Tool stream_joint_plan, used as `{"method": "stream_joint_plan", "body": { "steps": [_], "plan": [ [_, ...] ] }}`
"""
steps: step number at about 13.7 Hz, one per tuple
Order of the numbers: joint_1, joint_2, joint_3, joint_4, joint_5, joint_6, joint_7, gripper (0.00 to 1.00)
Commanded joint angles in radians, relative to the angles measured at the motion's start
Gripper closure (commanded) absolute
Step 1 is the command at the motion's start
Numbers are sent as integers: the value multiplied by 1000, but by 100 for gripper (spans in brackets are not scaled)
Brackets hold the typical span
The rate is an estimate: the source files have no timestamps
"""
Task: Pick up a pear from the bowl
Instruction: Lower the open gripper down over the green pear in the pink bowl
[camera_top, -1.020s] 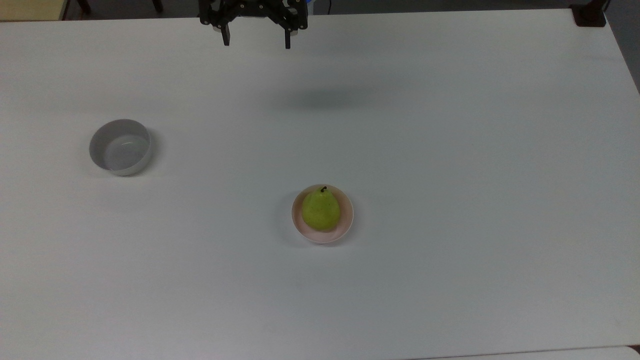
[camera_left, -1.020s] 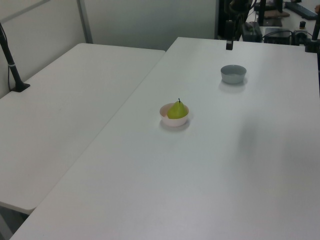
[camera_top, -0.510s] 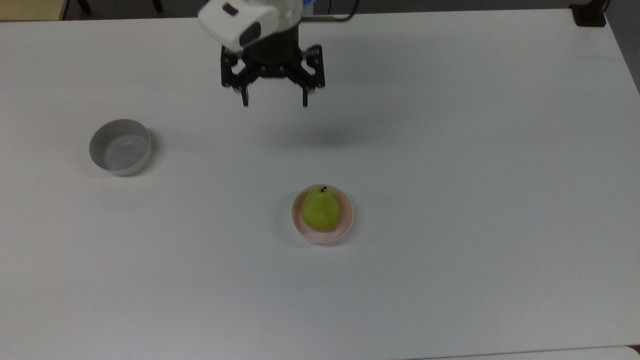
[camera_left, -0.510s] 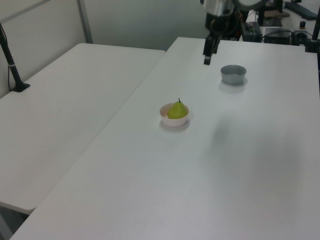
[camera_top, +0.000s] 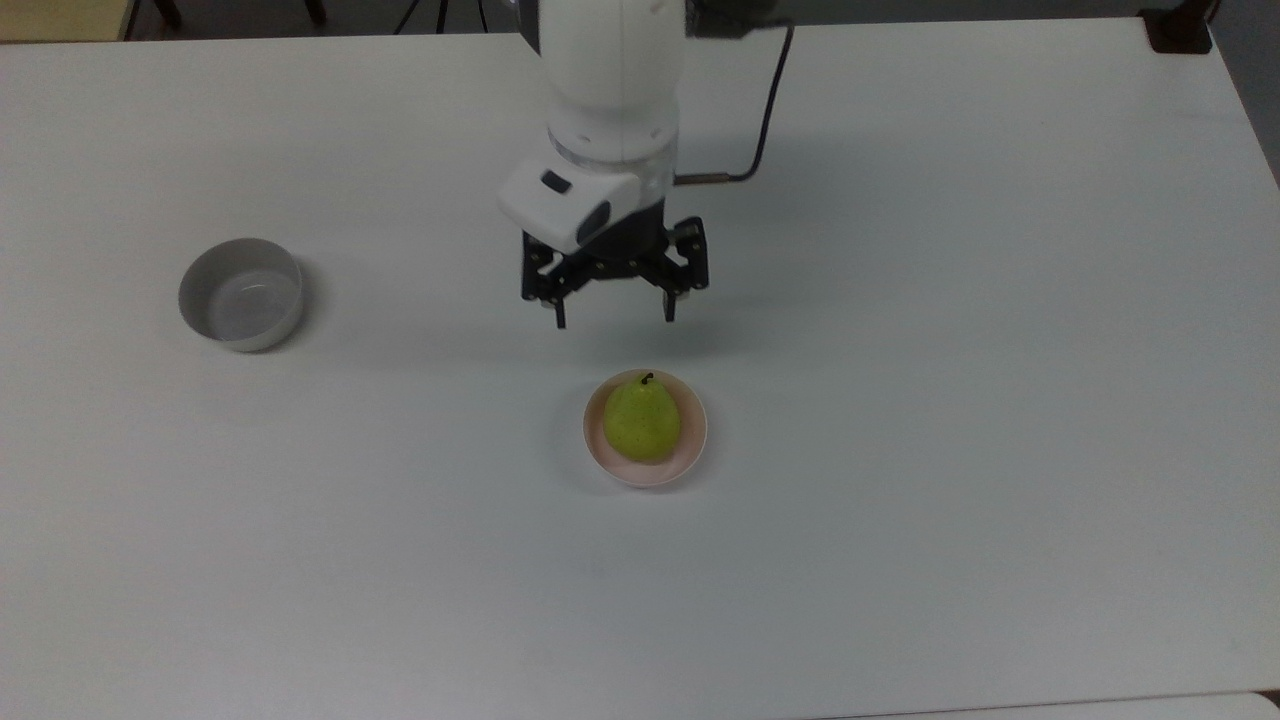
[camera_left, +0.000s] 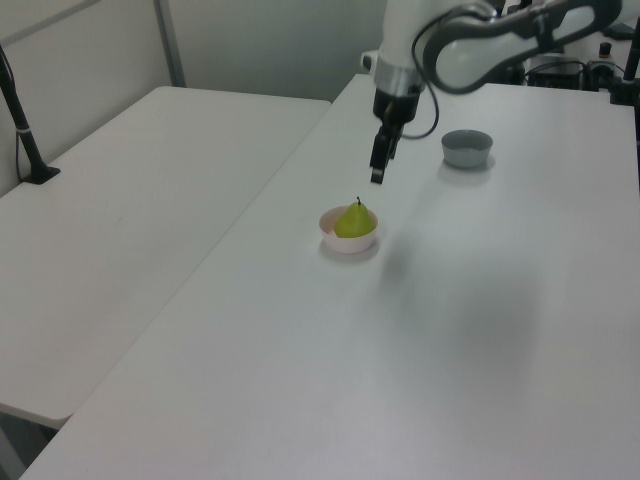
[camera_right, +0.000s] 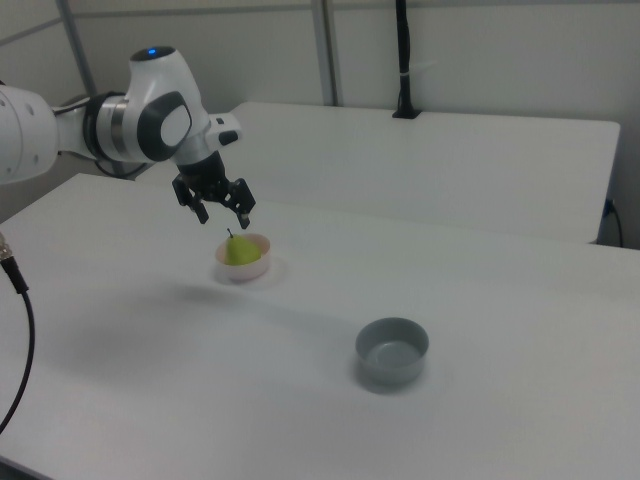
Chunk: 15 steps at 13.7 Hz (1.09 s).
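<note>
The pear (camera_top: 642, 419) stands upright in the pink bowl (camera_top: 693, 455), stem up, near the middle of the bench (camera_top: 950, 300). It nearly fills the bowl, so little of the rim's inside is free around its base. It looks firm and light, with a smooth skin that may slip, and it tapers toward the top. A pinch high on the neck would likely slide off; the better hold is probably across the wide belly just above the bowl's rim, with the fingers coming straight down on either side. The bowl is small and may shift or tip if a finger catches its rim.

The tool (camera_top: 613, 320) hangs in the air just short of the bowl, above it in the top view, its fingers spread wide and pinching nothing. The spread looks wide enough for the pear. Half a second ago the tool was well farther from the bowl, toward the top view's upper edge; it has come much closer and looks lower. The pear and both bowls have not moved. The grey bowl (camera_top: 240, 294) sits well apart, on the top view's left.
</note>
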Motion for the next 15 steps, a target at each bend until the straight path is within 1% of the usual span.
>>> {"method": "stream_joint_plan", "body": {
  "steps": [1, 4, 8, 10, 12, 13, 15],
  "plan": [
    [36, 82, -7, 22, -15, 98, -4, 0],
    [50, 137, -8, 22, -20, 207, 11, 0],
    [50, 164, -8, 23, -67, 258, 25, 0],
    [50, 164, -8, 22, -87, 258, 23, 8],
    [50, 164, -8, 22, -116, 258, 22, 19],
    [49, 164, -8, 22, -121, 258, 17, 28],
    [49, 162, -8, 22, -122, 258, 14, 38]
  ]
}}
